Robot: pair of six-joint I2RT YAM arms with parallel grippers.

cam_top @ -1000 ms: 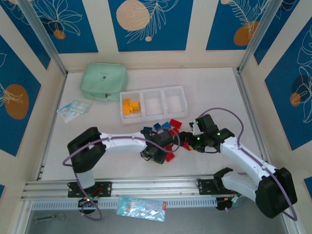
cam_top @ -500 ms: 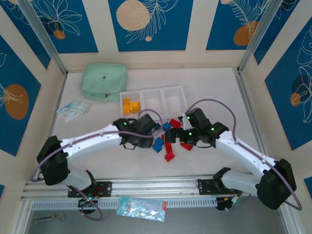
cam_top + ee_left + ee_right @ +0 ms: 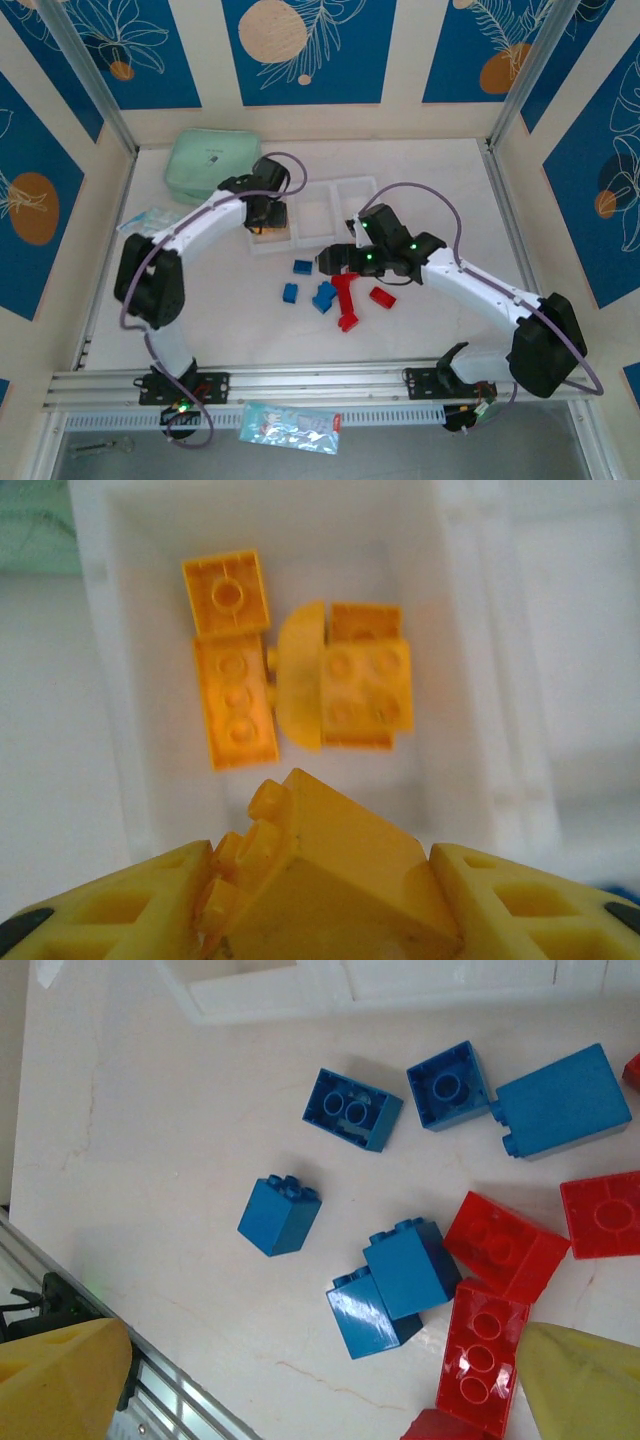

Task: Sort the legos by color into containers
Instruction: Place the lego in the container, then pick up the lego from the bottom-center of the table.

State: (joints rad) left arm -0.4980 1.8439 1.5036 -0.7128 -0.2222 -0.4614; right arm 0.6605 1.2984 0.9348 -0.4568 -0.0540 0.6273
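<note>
One mint pouch [image 3: 205, 165] beside tray [image 3: 318, 212]

No legible txt anywhere; tiny mark on green pouch [image 3: 212, 165] too small to read.

**Your left arm has left the loose pile for the tray, and your right has slid in over the pile.**

A second ago your left arm was folded back, with the left gripper [image 3: 265, 213] low among the red and blue bricks. Now the arm is stretched out, and the gripper hangs over the left compartment of the tray [image 3: 330, 184], its fingers closed on a yellow brick [image 3: 340, 865]. Your right gripper [image 3: 335, 262] has moved left and further out from its base, towards the spot the left one gave up. The blue bricks [image 3: 302, 267] lie where they were, the ones nearer you now uncovered, and a long red brick [image 3: 347, 302] lies in the open beside them.
</note>
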